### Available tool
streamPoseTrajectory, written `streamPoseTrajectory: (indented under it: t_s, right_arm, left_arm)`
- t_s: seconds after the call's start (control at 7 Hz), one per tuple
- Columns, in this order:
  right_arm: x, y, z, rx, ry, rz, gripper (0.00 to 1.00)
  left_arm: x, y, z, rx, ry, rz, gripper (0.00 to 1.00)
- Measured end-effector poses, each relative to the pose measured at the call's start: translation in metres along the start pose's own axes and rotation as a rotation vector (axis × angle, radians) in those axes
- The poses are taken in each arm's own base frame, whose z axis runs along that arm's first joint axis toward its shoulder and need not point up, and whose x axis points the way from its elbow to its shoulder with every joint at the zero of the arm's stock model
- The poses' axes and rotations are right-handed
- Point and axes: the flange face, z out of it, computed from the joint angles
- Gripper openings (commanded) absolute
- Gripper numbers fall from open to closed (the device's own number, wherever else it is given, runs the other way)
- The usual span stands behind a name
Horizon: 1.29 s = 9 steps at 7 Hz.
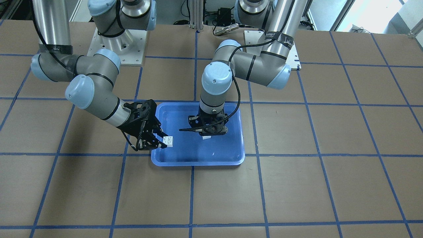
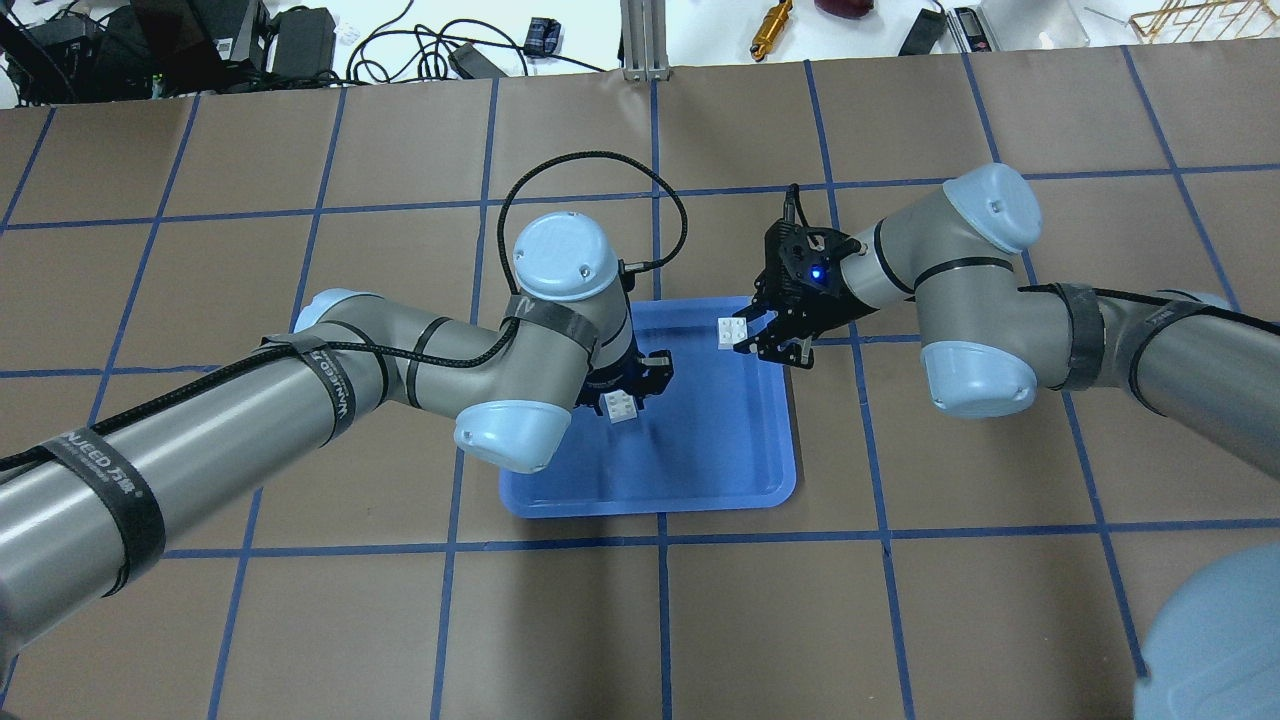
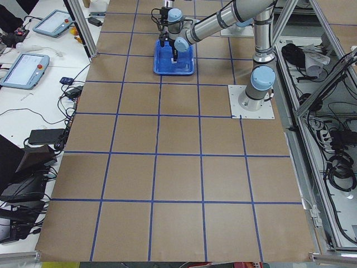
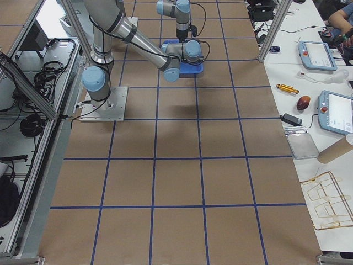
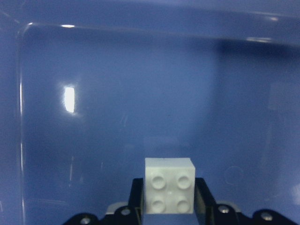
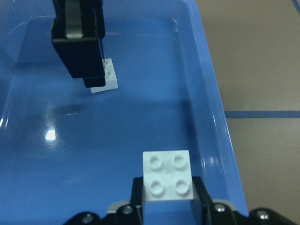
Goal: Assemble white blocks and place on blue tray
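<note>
The blue tray [image 1: 211, 155] [image 2: 740, 470] lies mid-table. My left gripper [image 2: 628, 397] [image 1: 207, 135] points down over the tray's middle, opening around a white block [image 2: 621, 405] [image 5: 169, 185] resting on the floor; the block also shows in the right wrist view [image 6: 107, 77]. My right gripper [image 1: 167, 141] [image 2: 738, 333] is over the tray's edge on my right side, shut on the second white block [image 1: 168, 141] [image 2: 732, 332] [image 6: 168, 176], held above the tray [image 6: 206, 84]. The two blocks are apart.
Brown table [image 1: 297, 185] with blue tape grid lines surrounds the tray. Left arm's elbow [image 2: 505, 430] is out to the left of the tray. Cables and tools [image 2: 770, 20] lie beyond the far table edge.
</note>
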Motion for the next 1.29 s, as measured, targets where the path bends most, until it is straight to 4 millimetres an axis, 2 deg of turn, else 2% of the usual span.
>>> streamPoseTrajectory:
  t_s: [0.43, 0.71, 1.0, 1.14, 1.29]
  right_arm:
    - [-0.003, -0.006, 0.008, 0.002, -0.009, -0.001, 0.00]
    - [-0.007, -0.016, 0.015, 0.003, -0.006, -0.006, 0.00]
    - [-0.012, -0.024, 0.025, 0.006, 0.000, -0.005, 0.00]
    - [-0.017, -0.024, 0.032, 0.008, 0.004, -0.013, 0.00]
    - [-0.023, -0.022, 0.042, 0.009, 0.005, -0.017, 0.00]
  left_arm:
    - [-0.001, -0.001, -0.003, 0.006, 0.005, 0.008, 0.81]
    - [-0.020, -0.017, -0.015, 0.020, 0.024, -0.007, 0.81]
    - [-0.040, -0.032, -0.017, 0.002, 0.065, -0.048, 0.78]
    - [-0.043, -0.033, -0.017, -0.013, 0.090, -0.065, 0.69]
    - [-0.045, -0.032, -0.014, -0.030, 0.107, -0.074, 0.53]
